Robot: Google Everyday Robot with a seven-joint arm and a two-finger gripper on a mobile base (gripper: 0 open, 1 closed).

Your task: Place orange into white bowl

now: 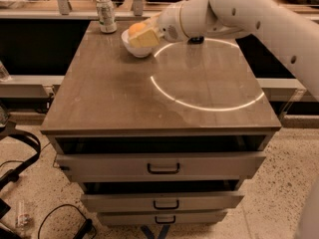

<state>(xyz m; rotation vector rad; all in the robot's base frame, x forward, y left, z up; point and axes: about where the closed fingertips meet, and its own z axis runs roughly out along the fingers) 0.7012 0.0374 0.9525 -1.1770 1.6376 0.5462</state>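
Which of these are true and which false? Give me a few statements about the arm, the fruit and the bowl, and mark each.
1. The gripper holds the orange. True.
2. The orange rests on the table. False: it is in the gripper, just above the white bowl.
3. A drink can stands upright close beside the white bowl. True.
4. The white bowl sits at the table's front edge, above the drawers. False: it stands near the back edge, by the can.
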